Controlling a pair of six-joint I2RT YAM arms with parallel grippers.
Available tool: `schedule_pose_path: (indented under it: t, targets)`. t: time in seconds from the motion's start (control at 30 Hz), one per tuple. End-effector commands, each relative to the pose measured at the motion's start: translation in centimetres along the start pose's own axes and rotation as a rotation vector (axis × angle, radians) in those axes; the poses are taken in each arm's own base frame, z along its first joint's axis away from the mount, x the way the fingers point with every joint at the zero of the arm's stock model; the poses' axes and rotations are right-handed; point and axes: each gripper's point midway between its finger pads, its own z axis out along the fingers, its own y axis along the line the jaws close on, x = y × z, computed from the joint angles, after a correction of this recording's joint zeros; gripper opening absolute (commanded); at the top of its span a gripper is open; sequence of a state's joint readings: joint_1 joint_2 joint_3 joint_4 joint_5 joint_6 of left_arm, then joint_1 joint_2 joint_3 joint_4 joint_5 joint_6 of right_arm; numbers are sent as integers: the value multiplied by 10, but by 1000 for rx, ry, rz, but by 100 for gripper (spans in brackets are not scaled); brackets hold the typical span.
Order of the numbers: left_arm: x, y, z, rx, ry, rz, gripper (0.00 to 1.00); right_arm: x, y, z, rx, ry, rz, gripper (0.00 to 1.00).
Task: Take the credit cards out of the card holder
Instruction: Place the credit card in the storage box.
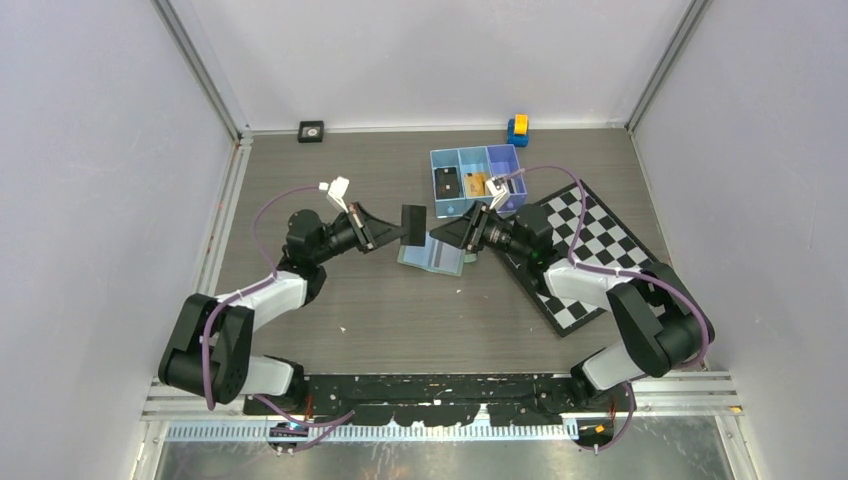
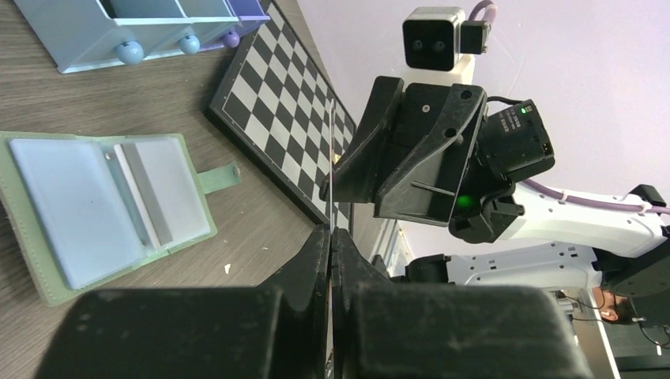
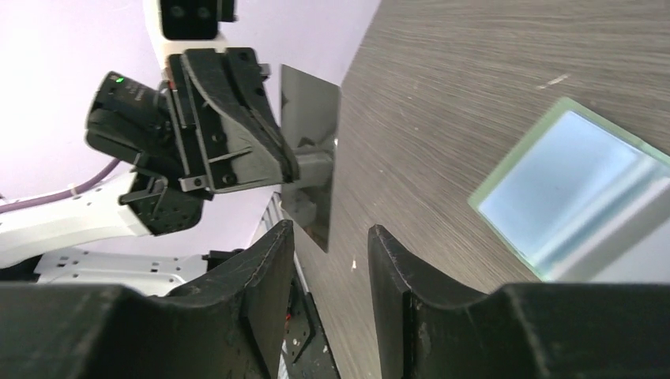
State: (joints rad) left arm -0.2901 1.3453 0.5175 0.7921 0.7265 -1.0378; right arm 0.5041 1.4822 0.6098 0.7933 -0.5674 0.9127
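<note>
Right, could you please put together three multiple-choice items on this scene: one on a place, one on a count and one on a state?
1. Where does the small gold-orange rectangular card lie?
A) flat on the bare wooden tabletop
B) held in a gripper
C) in the blue plastic tray

2. How many compartments does that tray have?
A) three
B) two
C) five

3. What state is the left gripper in?
A) open and empty
B) shut on a thin flat card
C) out of every view

Answers:
1 C, since the top view shows the gold-orange card inside the tray's middle compartment.
2 A, since two dividers split the tray into three.
3 B, since the left wrist view shows the fingers closed on the card's edge, and the right wrist view shows the card held off the table.
</note>
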Motion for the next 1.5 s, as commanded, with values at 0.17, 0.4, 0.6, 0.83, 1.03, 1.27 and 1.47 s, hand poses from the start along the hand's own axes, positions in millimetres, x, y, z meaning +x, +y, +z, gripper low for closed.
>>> schedule_pose_path:
  t: [0.17, 0.4, 0.6, 0.83, 1.03, 1.27, 1.47]
  targets:
    - [-6, -32, 10, 111, -1, 56, 0, -4, 36, 6, -154, 0, -21, 45]
    - [2, -38, 16, 148, 32, 68, 0, 5, 38, 14, -170, 46, -1, 25]
    - [2, -19, 19, 57, 27, 44, 30, 1, 37, 10, -140, 32, -3, 1]
    - [-7, 16, -2, -232, -38, 100, 56, -23, -48, -2, 354, 49, -3, 0]
    - [-21, 24, -24, -348, -149, 153, 95, -59, -73, -14, 615, 9, -96, 0]
    - [-21, 50, -22, -415, -129, 94, 100, -98, -104, 1, 815, 61, -166, 0]
    - [-13, 61, -12, -423, -62, 52, 95, -119, -118, 23, 874, 113, -205, 0]
